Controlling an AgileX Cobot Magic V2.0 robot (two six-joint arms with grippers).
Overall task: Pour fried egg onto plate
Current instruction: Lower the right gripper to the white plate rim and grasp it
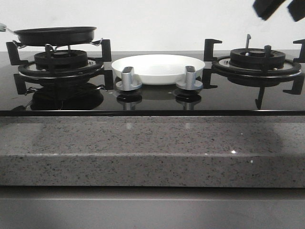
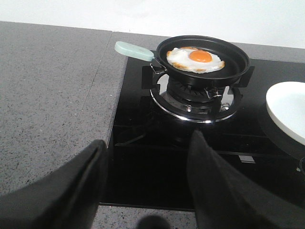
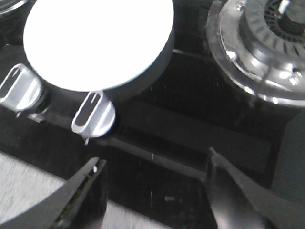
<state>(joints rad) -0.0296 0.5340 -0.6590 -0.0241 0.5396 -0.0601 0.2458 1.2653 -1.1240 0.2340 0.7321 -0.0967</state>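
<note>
The fried egg (image 2: 195,59), white with an orange yolk and browned edges, lies in the black frying pan (image 2: 202,59) on the left burner. The pan shows side-on in the front view (image 1: 56,35), where the egg is hidden. The pan's pale green handle (image 2: 133,50) points away from the plate. The white plate (image 1: 158,68) sits empty on the hob between the burners; it also shows in the left wrist view (image 2: 288,112) and the right wrist view (image 3: 97,43). My left gripper (image 2: 147,143) is open and empty, short of the pan. My right gripper (image 3: 152,160) is open and empty, raised above the hob's front near the plate; it shows at the top right of the front view (image 1: 279,7).
Two silver knobs (image 1: 128,79) (image 1: 189,79) stand in front of the plate. The right burner (image 1: 257,61) with black grates is bare. A speckled grey stone counter (image 1: 143,148) runs along the hob's front and to the left of the hob (image 2: 52,95).
</note>
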